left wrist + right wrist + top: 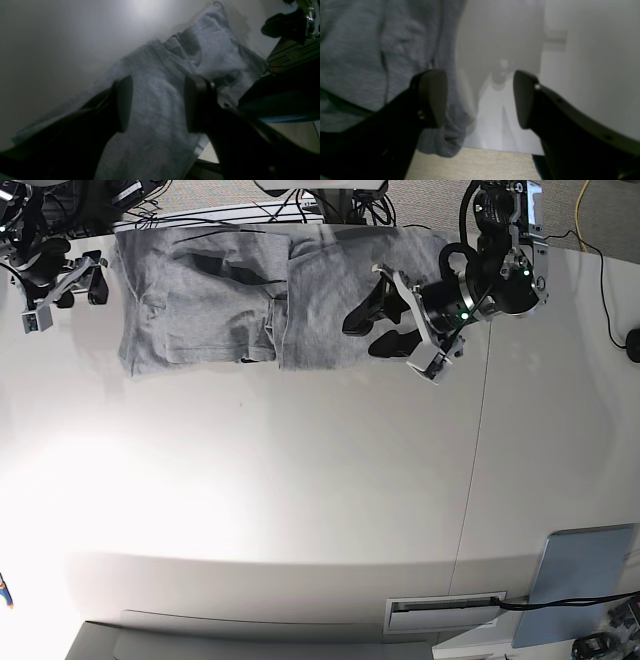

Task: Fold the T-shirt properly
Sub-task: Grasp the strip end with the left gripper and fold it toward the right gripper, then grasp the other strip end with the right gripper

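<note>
The heather-grey T-shirt (200, 300) lies as a wrinkled band along the far edge of the white table (300, 500), plain side up, with no lettering showing. My left gripper (366, 330) is open and empty, high over the shirt's right part. In the left wrist view the shirt (160, 82) fills the gap between the gripper's (158, 105) two pads. My right gripper (82, 286) is open and empty just off the shirt's left end. In the right wrist view the right gripper (478, 98) has one pad over the shirt's edge (370, 50) and its gap over bare table.
Cables (300, 210) run along the table's far edge behind the shirt. A black cable and a small black object (632, 345) lie at the right. A grey-blue panel (580, 580) sits at the near right corner. The table edge (495, 151) shows close to the right gripper.
</note>
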`<act>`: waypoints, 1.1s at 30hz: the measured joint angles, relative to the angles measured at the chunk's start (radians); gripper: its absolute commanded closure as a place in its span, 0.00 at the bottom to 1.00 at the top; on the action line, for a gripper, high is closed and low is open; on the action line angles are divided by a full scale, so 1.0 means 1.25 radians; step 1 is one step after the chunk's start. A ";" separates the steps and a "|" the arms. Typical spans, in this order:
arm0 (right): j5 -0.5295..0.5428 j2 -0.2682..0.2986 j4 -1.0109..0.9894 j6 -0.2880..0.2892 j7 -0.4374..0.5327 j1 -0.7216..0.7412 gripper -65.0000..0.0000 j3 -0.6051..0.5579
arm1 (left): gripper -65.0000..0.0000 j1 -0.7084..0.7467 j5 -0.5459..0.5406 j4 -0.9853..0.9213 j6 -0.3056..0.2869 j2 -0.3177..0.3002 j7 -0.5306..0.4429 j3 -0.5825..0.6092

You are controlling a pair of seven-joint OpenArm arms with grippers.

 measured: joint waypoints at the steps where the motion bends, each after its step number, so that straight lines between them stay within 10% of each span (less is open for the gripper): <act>1: 0.000 0.000 0.000 -0.017 -0.001 0.000 0.37 -0.009 | 0.49 0.000 0.000 0.000 0.000 0.000 0.000 0.000; 13: 0.050 0.000 -0.126 -0.060 -0.029 0.118 0.37 -0.162 | 0.49 0.001 0.049 0.000 0.000 0.000 0.000 0.000; 33: 0.233 -0.091 -0.201 -0.008 -0.157 0.182 0.38 -0.170 | 0.49 0.004 0.057 0.000 0.021 0.000 0.000 0.000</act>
